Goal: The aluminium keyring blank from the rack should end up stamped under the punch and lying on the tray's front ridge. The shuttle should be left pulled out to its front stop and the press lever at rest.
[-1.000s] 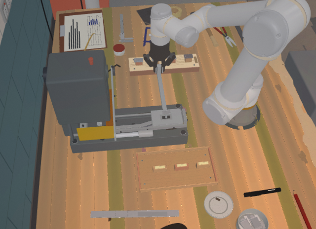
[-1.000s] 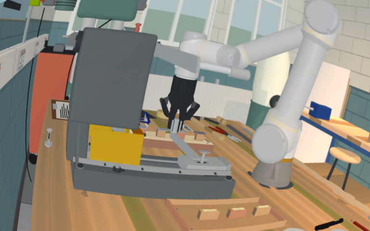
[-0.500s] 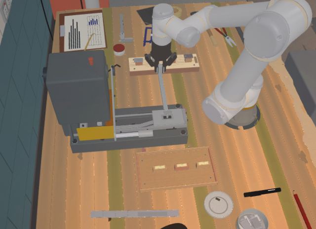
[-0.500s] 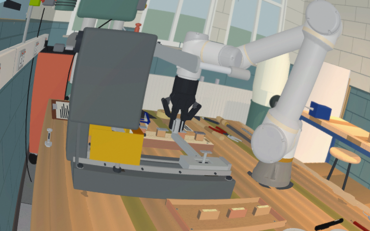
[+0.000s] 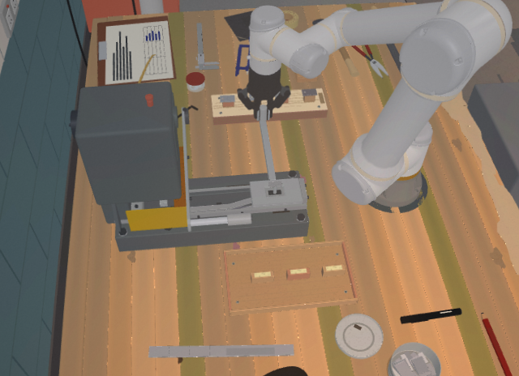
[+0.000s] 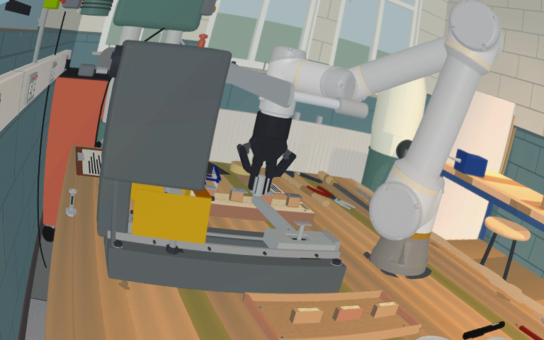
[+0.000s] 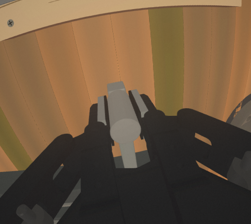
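The press's punch area is hidden behind its dark grey housing (image 5: 128,142) and a yellow guard (image 5: 156,217). My gripper (image 5: 263,111) is closed on the grip at the end of a long grey lever (image 5: 267,148), and the wrist camera shows the fingers (image 7: 122,107) clamped on either side of that round grip (image 7: 124,117). The lever runs down to the shuttle (image 5: 277,193), which sits at the right end of the press's rails. The wooden rack (image 5: 269,104) lies just behind my gripper and carries grey blanks (image 5: 227,99). The wooden tray (image 5: 289,276) with three ridges lies in front of the press.
Behind the rack lie a clipboard (image 5: 136,50), a red-lidded jar (image 5: 195,81), a square and red pliers (image 5: 371,58). In front of the tray lie a steel ruler (image 5: 221,350), a round dish (image 5: 359,335), a bowl (image 5: 415,361) and a black marker (image 5: 430,315).
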